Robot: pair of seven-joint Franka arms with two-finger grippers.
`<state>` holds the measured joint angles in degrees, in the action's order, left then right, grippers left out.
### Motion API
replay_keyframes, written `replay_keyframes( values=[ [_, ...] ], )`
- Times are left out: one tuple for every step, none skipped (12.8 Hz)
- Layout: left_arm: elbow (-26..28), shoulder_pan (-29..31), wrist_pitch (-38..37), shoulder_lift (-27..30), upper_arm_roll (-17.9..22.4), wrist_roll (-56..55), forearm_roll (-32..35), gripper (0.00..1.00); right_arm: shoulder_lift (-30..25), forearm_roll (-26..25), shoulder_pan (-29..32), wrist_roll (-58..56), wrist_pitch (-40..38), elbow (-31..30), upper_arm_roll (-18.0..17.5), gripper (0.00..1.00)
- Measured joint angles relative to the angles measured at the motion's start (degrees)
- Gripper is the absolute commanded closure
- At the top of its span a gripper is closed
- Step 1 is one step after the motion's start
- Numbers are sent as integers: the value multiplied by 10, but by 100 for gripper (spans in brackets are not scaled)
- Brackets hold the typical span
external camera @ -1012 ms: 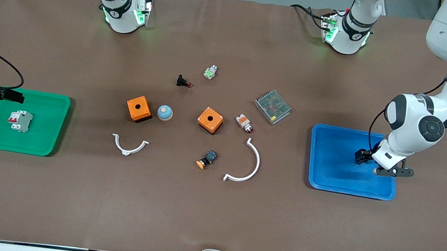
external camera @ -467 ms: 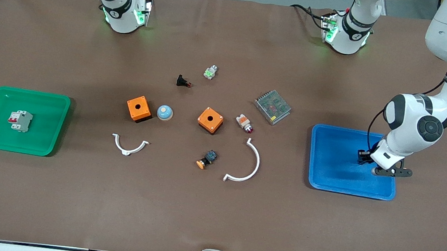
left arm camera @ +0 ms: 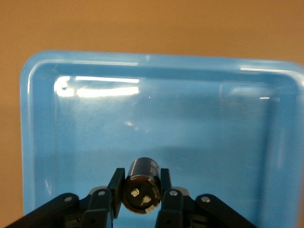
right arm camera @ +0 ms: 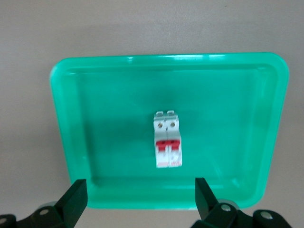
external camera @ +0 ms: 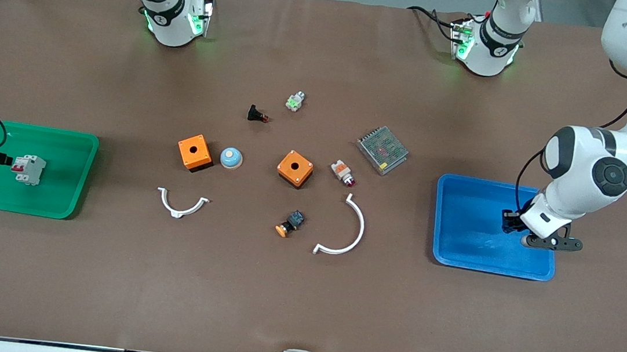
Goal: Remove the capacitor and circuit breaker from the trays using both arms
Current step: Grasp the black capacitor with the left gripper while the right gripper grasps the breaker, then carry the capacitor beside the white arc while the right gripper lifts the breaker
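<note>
The capacitor (left arm camera: 142, 172), a small black cylinder, sits between the fingers of my left gripper (left arm camera: 141, 183), which is shut on it. That gripper (external camera: 510, 221) is over the blue tray (external camera: 470, 233), near the tray's end toward the left arm; the tray's floor (left arm camera: 95, 133) is bare. The breaker (external camera: 29, 169), grey-white with red levers, lies in the green tray (external camera: 62, 184). In the right wrist view my right gripper (right arm camera: 139, 190) is wide open and empty, above the tray's rim (right arm camera: 95, 118), apart from the breaker (right arm camera: 167, 140). In the front view that gripper shows at the left edge.
Mid-table lie two orange boxes (external camera: 195, 152) (external camera: 295, 168), a blue dome (external camera: 231, 158), a black push-button (external camera: 257, 114), a grey-green button (external camera: 295, 101), a white-orange switch (external camera: 343, 172), a mesh-topped box (external camera: 382, 149), an orange-capped button (external camera: 290, 223) and two white curved pieces (external camera: 182, 204) (external camera: 345, 232).
The right arm has come down toward the green tray; the breaker stays where it lay. The left gripper has barely shifted over the blue tray.
</note>
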<state>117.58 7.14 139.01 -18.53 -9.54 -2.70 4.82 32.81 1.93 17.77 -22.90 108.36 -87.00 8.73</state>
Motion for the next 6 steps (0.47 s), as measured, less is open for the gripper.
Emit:
replay_keyframes(
  values=[
    [-16,-1,-36,17,-18,-5,0,100,14,3,5,-18,17,0,0,0],
    [-34,-2,-76,30,-36,-13,0,100,23,5,11,-29,33,-1,0,0],
    [-55,-3,-119,39,-54,-31,0,100,28,7,15,-36,51,-7,0,0],
    [-77,-5,-162,43,-72,-57,0,100,29,7,19,-39,70,-17,0,1],
    [-95,-10,-191,42,-89,-88,0,100,29,8,21,-40,90,-30,0,3],
    [-103,-18,-203,41,-103,-118,0,100,29,8,22,-41,107,-44,0,5]
  ],
)
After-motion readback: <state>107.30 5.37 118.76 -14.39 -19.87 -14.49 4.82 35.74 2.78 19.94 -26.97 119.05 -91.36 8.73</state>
